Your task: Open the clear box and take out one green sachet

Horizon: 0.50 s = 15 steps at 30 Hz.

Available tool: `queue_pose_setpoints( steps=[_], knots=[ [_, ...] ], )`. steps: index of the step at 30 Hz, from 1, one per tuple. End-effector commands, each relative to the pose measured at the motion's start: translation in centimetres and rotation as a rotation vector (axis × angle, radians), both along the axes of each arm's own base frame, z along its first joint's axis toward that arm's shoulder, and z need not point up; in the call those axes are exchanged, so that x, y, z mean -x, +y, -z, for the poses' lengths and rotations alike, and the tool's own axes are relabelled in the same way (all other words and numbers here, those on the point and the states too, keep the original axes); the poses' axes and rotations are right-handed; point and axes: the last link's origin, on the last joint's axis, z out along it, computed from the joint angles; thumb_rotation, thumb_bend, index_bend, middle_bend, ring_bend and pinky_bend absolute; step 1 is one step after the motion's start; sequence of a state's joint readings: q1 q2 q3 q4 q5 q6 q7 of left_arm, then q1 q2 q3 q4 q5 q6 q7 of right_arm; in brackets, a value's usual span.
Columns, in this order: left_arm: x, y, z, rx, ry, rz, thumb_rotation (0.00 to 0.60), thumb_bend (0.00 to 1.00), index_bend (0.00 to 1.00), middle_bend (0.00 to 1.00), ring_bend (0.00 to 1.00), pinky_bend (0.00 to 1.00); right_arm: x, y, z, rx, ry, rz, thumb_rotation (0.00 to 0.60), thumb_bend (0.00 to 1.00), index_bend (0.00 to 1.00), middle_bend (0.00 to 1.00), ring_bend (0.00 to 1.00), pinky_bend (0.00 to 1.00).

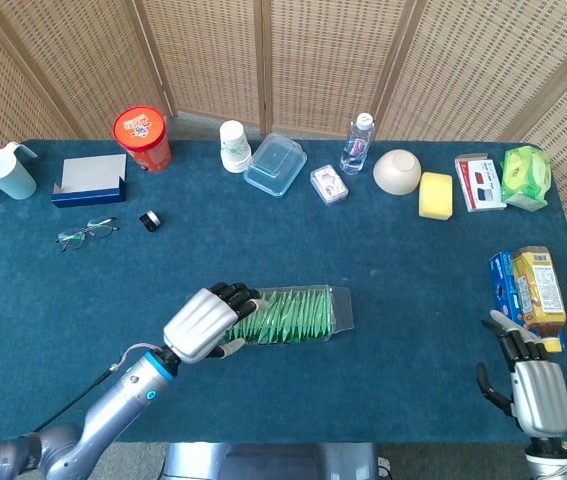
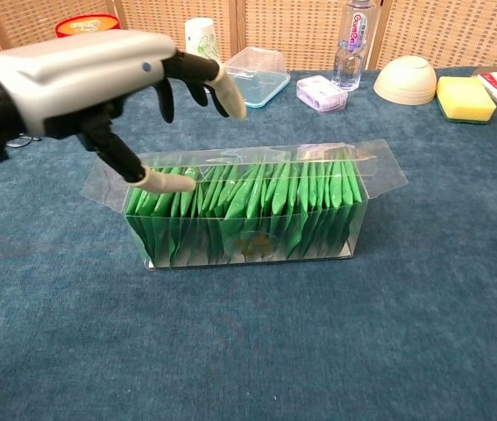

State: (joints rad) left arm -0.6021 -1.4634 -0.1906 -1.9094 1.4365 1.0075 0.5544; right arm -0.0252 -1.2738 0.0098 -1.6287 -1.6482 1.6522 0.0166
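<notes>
The clear box (image 1: 335,310) (image 2: 353,224) lies lengthwise mid-table, its top flaps folded out. A row of several green sachets (image 1: 293,316) (image 2: 257,206) stands upright inside. My left hand (image 1: 206,321) (image 2: 99,74) hovers over the box's left end, fingers spread, holding nothing. Its thumb tip (image 2: 169,181) sits at the tops of the leftmost sachets. My right hand (image 1: 537,390) stays at the table's near right corner, fingers apart, and does not show in the chest view.
Along the far edge stand a red tub (image 1: 142,137), paper cups (image 1: 234,146), a lidded plastic container (image 1: 275,164), a water bottle (image 1: 357,143), a bowl (image 1: 397,171) and a yellow sponge (image 1: 436,195). Glasses (image 1: 85,233) lie at the left. A juice bottle (image 1: 539,284) lies near my right hand.
</notes>
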Motion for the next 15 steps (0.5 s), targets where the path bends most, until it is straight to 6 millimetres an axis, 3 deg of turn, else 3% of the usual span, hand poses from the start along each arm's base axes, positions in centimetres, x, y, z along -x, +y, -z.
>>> queue_pose_setpoints(
  steps=[1, 15],
  knots=[
    [-0.6, 0.3, 1.1, -0.008, 0.010, -0.008, 0.600, 0.20, 0.27, 0.27, 0.24, 0.36, 0.2, 0.2, -0.1, 0.000, -0.009, 0.001, 0.600, 0.47, 0.18, 0.17, 0.18, 0.23],
    [-2.5, 1.2, 3.8, -0.006, 0.015, -0.018, 0.600, 0.21, 0.30, 0.27, 0.24, 0.36, 0.5, 0.8, -0.3, 0.003, -0.046, -0.013, 0.600, 0.47, 0.18, 0.17, 0.18, 0.23]
  ],
)
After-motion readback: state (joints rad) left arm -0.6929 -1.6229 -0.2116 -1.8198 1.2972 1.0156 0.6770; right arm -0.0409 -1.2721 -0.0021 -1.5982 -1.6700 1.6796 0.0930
